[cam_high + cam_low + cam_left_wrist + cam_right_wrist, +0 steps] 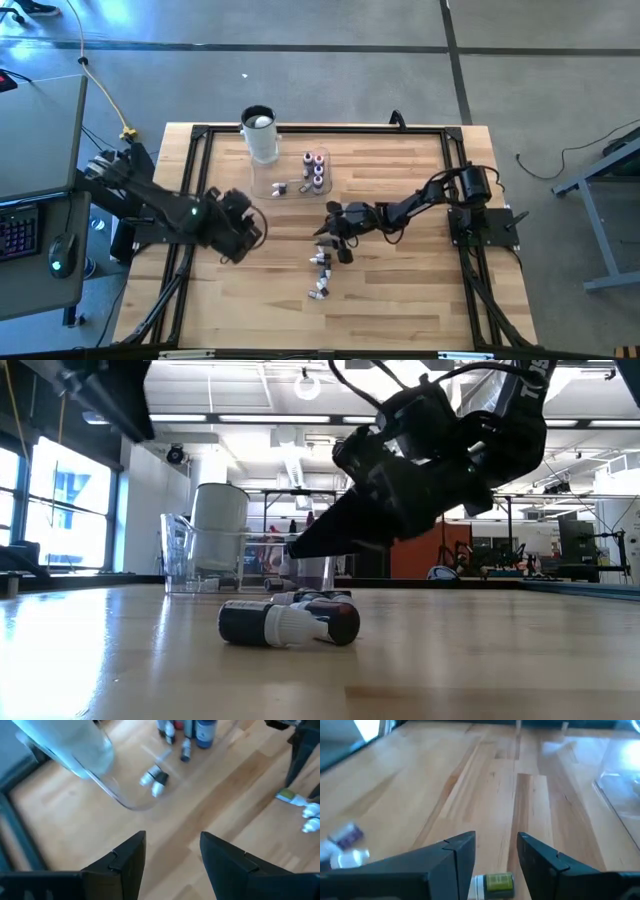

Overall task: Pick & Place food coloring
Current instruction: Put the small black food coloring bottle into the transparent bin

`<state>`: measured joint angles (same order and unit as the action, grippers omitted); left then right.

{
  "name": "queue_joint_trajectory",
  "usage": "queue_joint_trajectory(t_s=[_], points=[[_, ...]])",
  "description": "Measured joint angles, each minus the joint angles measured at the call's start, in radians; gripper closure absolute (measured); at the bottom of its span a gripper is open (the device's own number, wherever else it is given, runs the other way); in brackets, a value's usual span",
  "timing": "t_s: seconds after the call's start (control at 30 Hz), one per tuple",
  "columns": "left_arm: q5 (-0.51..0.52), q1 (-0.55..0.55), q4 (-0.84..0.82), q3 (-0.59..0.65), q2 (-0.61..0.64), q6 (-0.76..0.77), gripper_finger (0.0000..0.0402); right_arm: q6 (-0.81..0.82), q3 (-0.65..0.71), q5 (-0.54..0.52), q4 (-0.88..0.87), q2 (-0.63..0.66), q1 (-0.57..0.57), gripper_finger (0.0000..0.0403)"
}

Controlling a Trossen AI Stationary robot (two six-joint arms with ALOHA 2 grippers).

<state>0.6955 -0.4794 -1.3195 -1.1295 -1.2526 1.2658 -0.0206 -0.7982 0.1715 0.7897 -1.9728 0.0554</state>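
Several small food coloring bottles stand upright (317,170) in the clear tray (275,188), and a few lie in it on their sides (155,777). More lie loose on the wood (320,258), (318,292), (290,622). My right gripper (496,840) hovers just near-side of the tray (328,230), part open above a green-labelled bottle (495,884). My left gripper (172,837) hangs open and empty above the table, left of the tray (250,228). My right gripper has the green-labelled bottle on the wood below its two fingers. The bottle lies crosswise, its white cap (477,882) toward one finger. The fingers slant slightly down from the table's right. In the low view the gripper (295,547) is clear of the wood.
A tall white cup (260,130) stands at the tray's far left corner, also in the low view (220,525). A black frame (200,135) borders the wooden top. Bare wood lies in front of my left gripper toward the near edge.
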Motion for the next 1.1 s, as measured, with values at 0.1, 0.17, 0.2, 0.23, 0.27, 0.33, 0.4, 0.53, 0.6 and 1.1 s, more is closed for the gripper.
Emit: queue_joint_trajectory(t_s=[0.1, 0.17, 0.2, 0.23, 0.27, 0.33, 0.4, 0.53, 0.6, 1.1], points=[[-0.012, -0.041, 0.056, 0.084, -0.003, 0.089, 0.0218, -0.114, 0.0, -0.006, -0.023, 0.0, 0.021, 0.0265], [-0.015, -0.053, 0.121, 0.122, -0.001, 0.124, 0.0218, -0.137, 0.0, -0.029, -0.042, -0.003, 0.036, 0.0265], [-0.017, -0.053, 0.148, 0.138, -0.001, 0.132, 0.0218, -0.118, 0.0, -0.053, -0.053, -0.003, 0.044, 0.0265], [-0.019, -0.053, 0.17, 0.152, -0.001, 0.134, 0.0218, -0.086, 0.0, -0.089, -0.057, -0.003, 0.051, 0.0265], [-0.017, -0.052, 0.2, 0.162, -0.001, 0.133, 0.0218, -0.059, 0.0, -0.128, -0.059, -0.003, 0.058, 0.0265], [-0.009, -0.051, 0.232, 0.167, -0.001, 0.12, 0.0218, -0.035, 0.0, -0.2, -0.059, -0.003, 0.07, 0.0265], [-0.004, -0.051, 0.234, 0.168, -0.001, 0.108, 0.0218, -0.021, -0.014, -0.253, -0.078, -0.003, 0.082, 0.0265], [0.002, -0.051, 0.258, 0.168, -0.001, 0.078, 0.0218, 0.063, -0.104, -0.27, -0.208, -0.002, 0.106, 0.0265], [0.004, -0.051, 0.259, 0.168, -0.001, 0.06, 0.0218, 0.023, -0.17, -0.263, -0.358, -0.002, 0.121, 0.0265], [0.016, -0.051, 0.263, 0.168, -0.001, 0.014, 0.0218, 0.033, -0.51, -0.449, -1.177, 0.001, 0.199, 0.0265]])
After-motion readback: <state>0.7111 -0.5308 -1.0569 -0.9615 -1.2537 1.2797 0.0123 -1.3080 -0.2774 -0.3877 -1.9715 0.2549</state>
